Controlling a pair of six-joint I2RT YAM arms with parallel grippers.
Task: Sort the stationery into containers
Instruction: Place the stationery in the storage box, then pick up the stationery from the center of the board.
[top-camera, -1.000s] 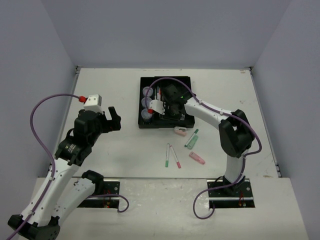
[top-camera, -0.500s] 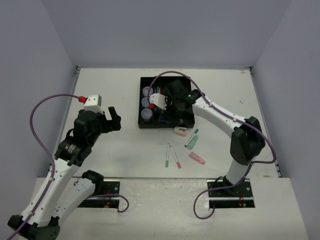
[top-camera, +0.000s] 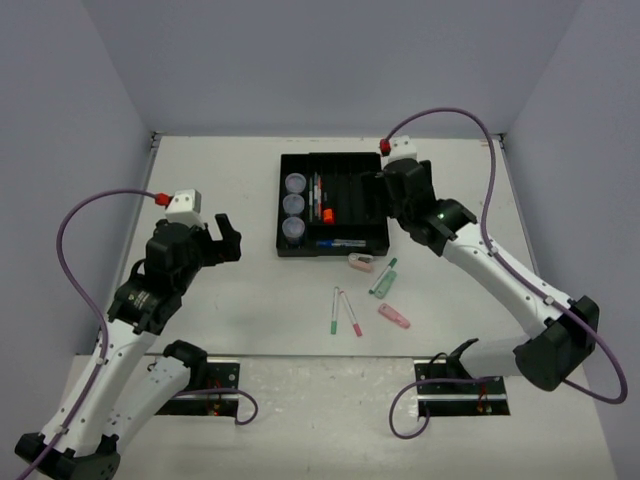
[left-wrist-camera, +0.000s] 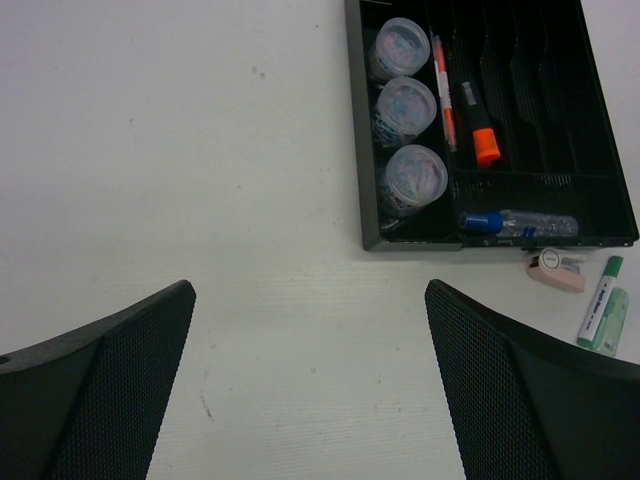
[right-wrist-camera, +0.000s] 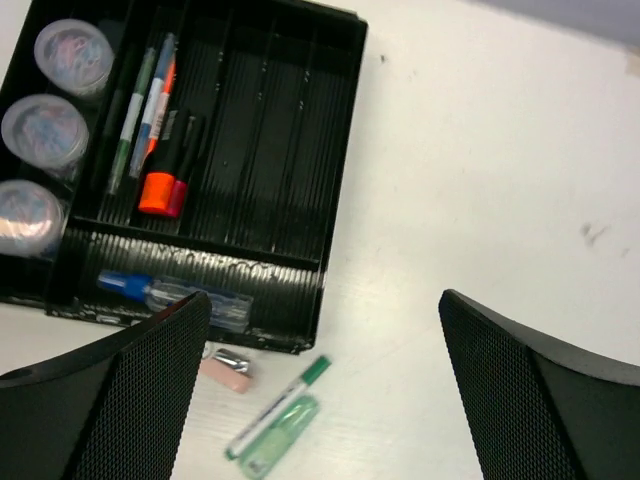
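The black tray (top-camera: 366, 203) holds three round pots (top-camera: 293, 205), thin pens (top-camera: 314, 188), an orange marker (top-camera: 326, 213) and a blue-capped clear pen (top-camera: 340, 242) in the wide slot. A pink eraser (top-camera: 360, 263), a green pen beside a green marker (top-camera: 383, 278), two thin pens (top-camera: 342, 311) and a pink marker (top-camera: 394, 316) lie on the table in front of the tray. My right gripper (top-camera: 392, 203) hovers open and empty over the tray's right edge (right-wrist-camera: 340, 150). My left gripper (top-camera: 228, 238) hangs open and empty to the left of the tray (left-wrist-camera: 365, 150).
The eraser (right-wrist-camera: 225, 368) and the green pen (right-wrist-camera: 285, 405) lie just below the tray's near right corner. Grey walls close the table in on three sides. Both arm bases sit at the near edge.
My right gripper has opened, lifted out of the tray and swung right and back. The orange marker now shows lying in a slot. The left arm has not moved.
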